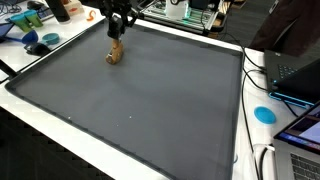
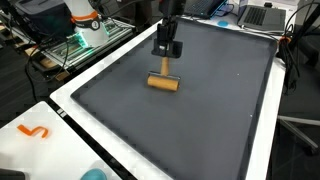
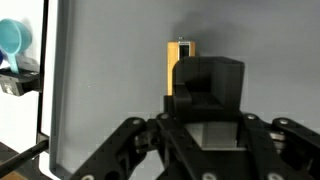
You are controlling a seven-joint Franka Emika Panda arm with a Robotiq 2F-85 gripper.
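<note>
A small wooden tool with a pale cylinder head (image 2: pixel 163 83) rests on the dark grey mat (image 2: pixel 200 120); a thin handle rises straight up from the head. My gripper (image 2: pixel 166 55) hangs directly above it, with its fingers closed around the top of that handle. In an exterior view the tool (image 1: pixel 116 53) sits near the mat's far edge under the gripper (image 1: pixel 118 35). In the wrist view the wooden head (image 3: pixel 172 65) shows just past the closed black fingers (image 3: pixel 205 75). The handle itself is hidden between them.
The mat (image 1: pixel 140 100) lies on a white table. Blue bowls and clutter (image 1: pixel 40 42) sit by one corner. A blue disc (image 1: pixel 264 113), a laptop (image 1: pixel 300 75) and cables are along another side. An orange piece (image 2: pixel 35 132) is on a separate white table. A teal cup (image 3: pixel 12 38) is beside the mat.
</note>
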